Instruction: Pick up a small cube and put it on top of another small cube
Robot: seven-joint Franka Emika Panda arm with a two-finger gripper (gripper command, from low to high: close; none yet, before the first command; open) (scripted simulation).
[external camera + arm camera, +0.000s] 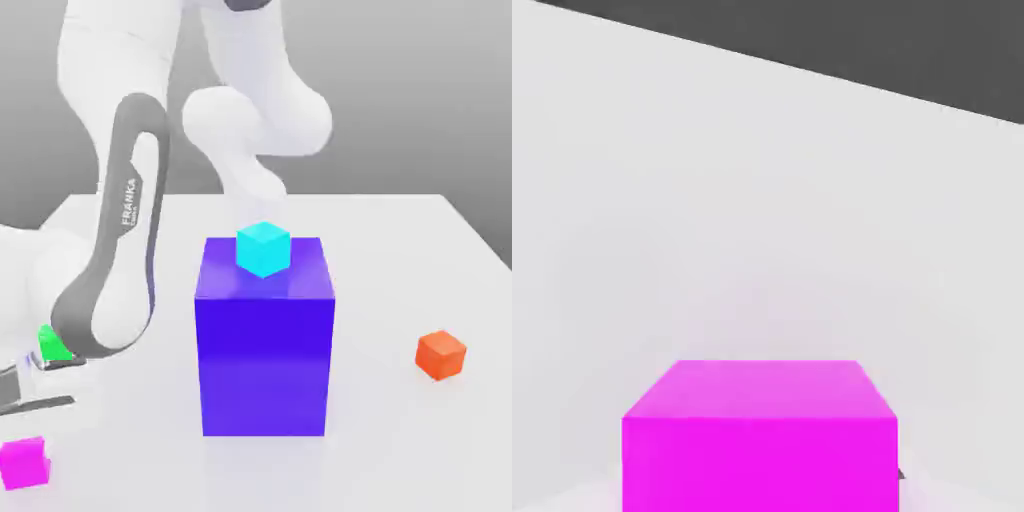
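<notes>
— Block (264,365) seen upright on the table (385,280)?
— Confirmed; cyan cube (264,250) found resting on its top.
— Gripper (22,392)?
— Recorded as narrow, at the exterior view's left; whether pink cube (25,463) is held cannot be told.
— Its position?
— Noted low.

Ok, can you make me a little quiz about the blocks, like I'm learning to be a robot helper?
1. True or false: the light-blue cube sits on top of the big block.
2. Which cube is nearest the exterior view's right edge?
a) green cube
b) orange cube
3. Fill in: the pink cube is near the exterior view's ____ edge, low down.

Key: 1 true; 2 b; 3 left
</notes>
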